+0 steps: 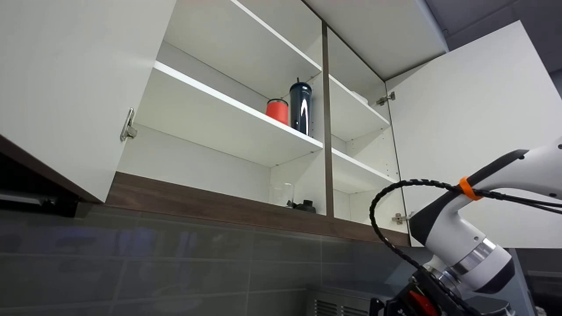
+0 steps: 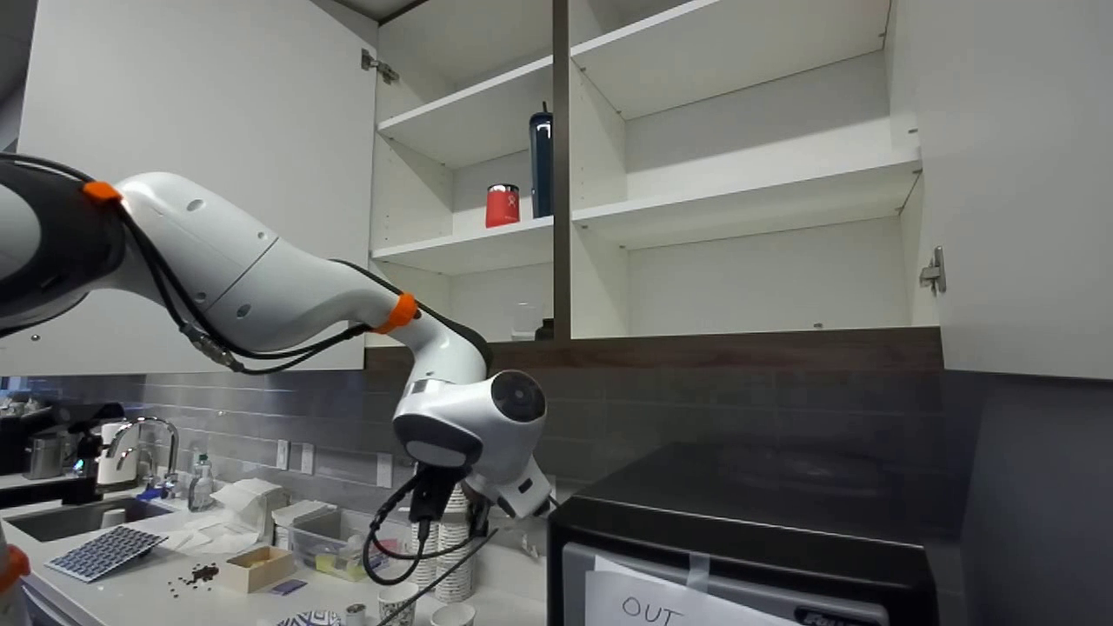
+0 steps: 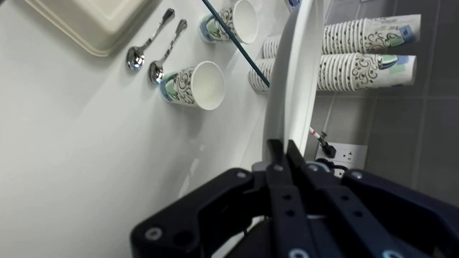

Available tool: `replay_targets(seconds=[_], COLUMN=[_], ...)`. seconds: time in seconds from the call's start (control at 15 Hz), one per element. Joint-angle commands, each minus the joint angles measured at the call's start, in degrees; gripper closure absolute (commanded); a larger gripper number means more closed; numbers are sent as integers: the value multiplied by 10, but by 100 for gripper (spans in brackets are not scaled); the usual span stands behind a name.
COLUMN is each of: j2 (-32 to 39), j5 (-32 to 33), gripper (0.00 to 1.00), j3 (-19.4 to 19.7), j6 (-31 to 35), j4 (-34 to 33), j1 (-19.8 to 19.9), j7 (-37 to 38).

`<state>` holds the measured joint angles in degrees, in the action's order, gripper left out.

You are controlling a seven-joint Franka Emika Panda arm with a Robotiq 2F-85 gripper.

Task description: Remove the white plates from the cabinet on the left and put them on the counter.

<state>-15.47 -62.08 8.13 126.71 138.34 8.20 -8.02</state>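
The black two-fingered claw (image 3: 285,146) is clenched on the rim of a thin, glossy white round plate (image 3: 294,79), which rises edge-on at twelve o'clock in the wrist view; whether a second is nested with it, or it touches the smooth white worktop (image 3: 89,161) at the claw's nine o'clock, I cannot tell. A patterned white paper cup (image 3: 192,86) and two shiny metal spoons (image 3: 156,71) are at the claw's ten o'clock; stacked patterned paper cups (image 3: 358,73) run behind the plate. In both exterior views the large white wall cabinet (image 1: 210,195) has its flat doors (image 1: 470,118) open. On a shelf (image 1: 232,116), in an exterior view, a squat red cup (image 1: 277,112) is at nine o'clock of a tall dark-blue bottle (image 1: 300,107).
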Motion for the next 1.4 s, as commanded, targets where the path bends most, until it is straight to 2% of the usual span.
replay_targets(seconds=[0.0,0.27,0.33,0.47,0.67,0.93,1.33], j2=[0,-1,-1,8,17,23,42], j5=[-23,-50,-51,-51,-67,-138,-242], gripper=[96,96,99,99,99,99,99], j3=[0,0,0,-11,-23,-21,-34], j6=[15,27,27,64,138,204,300], j4=[7,16,16,21,39,62,76], j1=[-1,-1,-1,-5,-14,-33,-39], j7=[-22,-49,-49,-65,-136,-236,-333])
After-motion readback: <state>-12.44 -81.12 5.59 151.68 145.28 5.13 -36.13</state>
